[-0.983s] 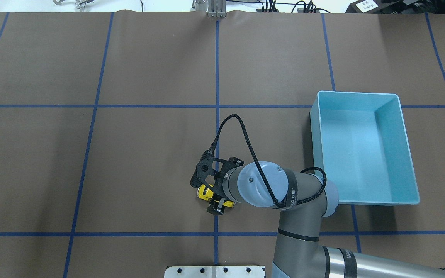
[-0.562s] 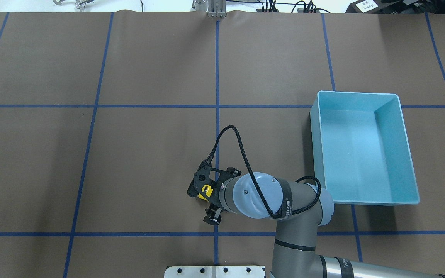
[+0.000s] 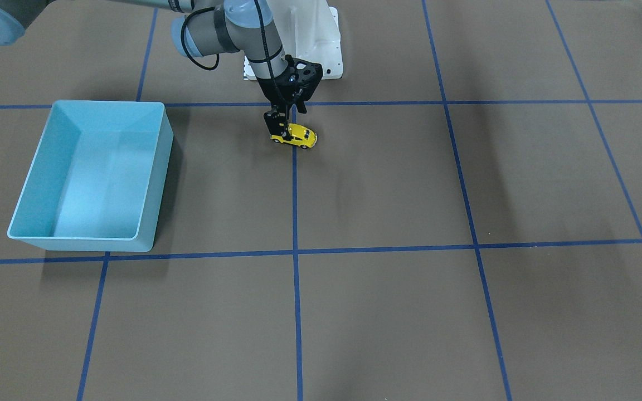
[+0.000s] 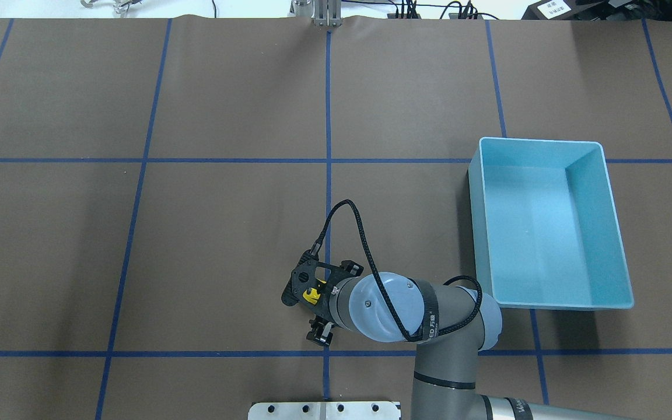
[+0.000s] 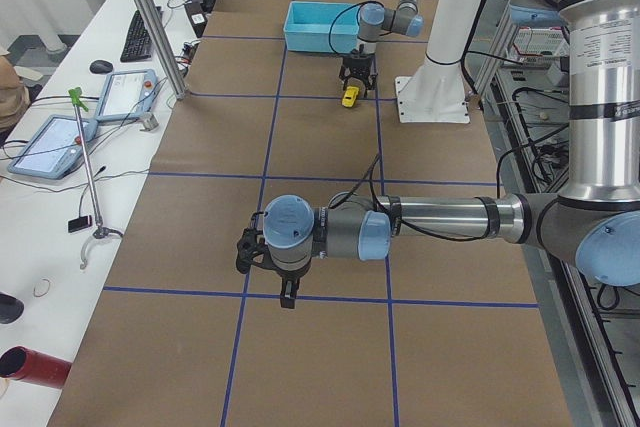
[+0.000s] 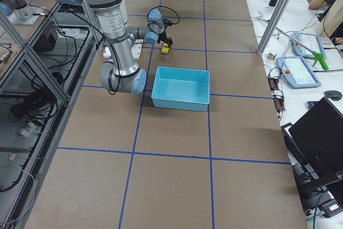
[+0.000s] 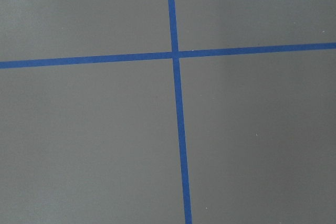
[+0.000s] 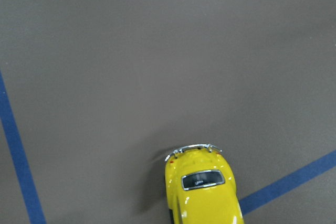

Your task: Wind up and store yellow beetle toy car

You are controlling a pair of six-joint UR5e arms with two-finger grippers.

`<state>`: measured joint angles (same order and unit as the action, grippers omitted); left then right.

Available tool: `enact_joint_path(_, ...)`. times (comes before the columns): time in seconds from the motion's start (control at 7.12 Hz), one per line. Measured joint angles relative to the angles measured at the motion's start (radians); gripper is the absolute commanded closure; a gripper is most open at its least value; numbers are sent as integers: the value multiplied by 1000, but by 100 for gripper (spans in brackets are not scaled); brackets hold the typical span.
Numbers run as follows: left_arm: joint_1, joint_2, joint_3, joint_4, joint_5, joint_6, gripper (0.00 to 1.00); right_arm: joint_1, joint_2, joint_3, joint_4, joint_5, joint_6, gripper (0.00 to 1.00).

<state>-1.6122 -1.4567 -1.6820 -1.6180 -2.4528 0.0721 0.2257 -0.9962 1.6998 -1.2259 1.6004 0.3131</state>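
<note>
The yellow beetle toy car [image 3: 300, 136] stands on its wheels on the brown table, on a blue tape line near the robot's base. My right gripper [image 3: 286, 131] comes straight down on it and is still wide open, just starting to close. In the overhead view only a bit of yellow [image 4: 311, 295] shows through the gripper's [image 4: 314, 306] black bracket. The right wrist view shows the car's rear [image 8: 202, 195] at the bottom edge. The light-blue bin [image 4: 475, 221] stands empty to the gripper's right. My left gripper [image 5: 286, 292] hovers over bare table far off; it is wide open.
The bin [image 3: 156, 178] lies about a hand's reach from the car across brown table marked with a blue tape grid [image 3: 294, 223]. The robot's white base plate [image 3: 324, 53] is just behind the gripper. Tablets and cables lie on the side desk [image 5: 60, 137].
My right arm and gripper have shifted toward the robot's base over the car. More of the car is now hidden under the wrist in the overhead view.
</note>
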Motion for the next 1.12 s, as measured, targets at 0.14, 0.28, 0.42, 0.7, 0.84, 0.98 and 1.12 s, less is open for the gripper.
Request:
enact_joint_path(0.14, 0, 0, 0, 1, 0, 0, 0, 0, -1, 2, 0, -4, -1, 100)
enact_joint_path(0.28, 0, 1, 1, 1, 0, 0, 0, 0, -2, 3, -1, -5, 0, 100)
enact_joint_path(0.42, 0, 1, 2, 1, 0, 0, 0, 3, 0, 9, -1, -4, 1, 100)
enact_joint_path(0.7, 0, 1, 2, 1, 0, 0, 0, 35, 9, 57, -10, 10, 4, 100)
enact_joint_path(0.84, 0, 1, 2, 1, 0, 0, 0, 49, 10, 76, -14, 20, 4, 100)
enact_joint_path(0.98, 0, 1, 2, 1, 0, 0, 0, 56, 9, 84, -15, 25, 4, 100)
enact_joint_path(1.12, 0, 1, 2, 0, 0, 0, 0, 60, 7, 85, -15, 28, 3, 100)
